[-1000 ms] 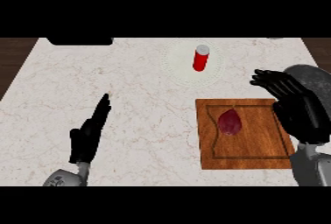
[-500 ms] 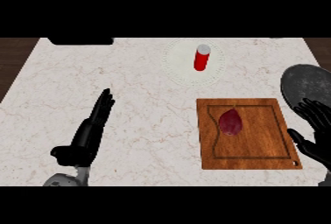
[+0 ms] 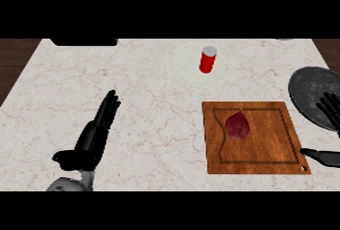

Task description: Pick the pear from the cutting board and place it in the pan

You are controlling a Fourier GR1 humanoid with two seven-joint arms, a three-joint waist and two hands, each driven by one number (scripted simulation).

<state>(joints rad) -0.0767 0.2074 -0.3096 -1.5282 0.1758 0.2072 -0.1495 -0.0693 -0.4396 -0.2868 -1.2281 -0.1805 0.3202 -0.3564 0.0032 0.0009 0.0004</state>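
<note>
The dark red pear [image 3: 237, 126] lies on the cutting board [image 3: 256, 159]. The right hand [image 3: 323, 156] is spread wide by the pan [image 3: 307, 89], and the left hand [image 3: 96, 132] rests straight-fingered.

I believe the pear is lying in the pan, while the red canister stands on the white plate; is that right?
Not quite: the head view shows the pear lying on the cutting board, not in the pan. The red canister does stand on the white plate.
</note>
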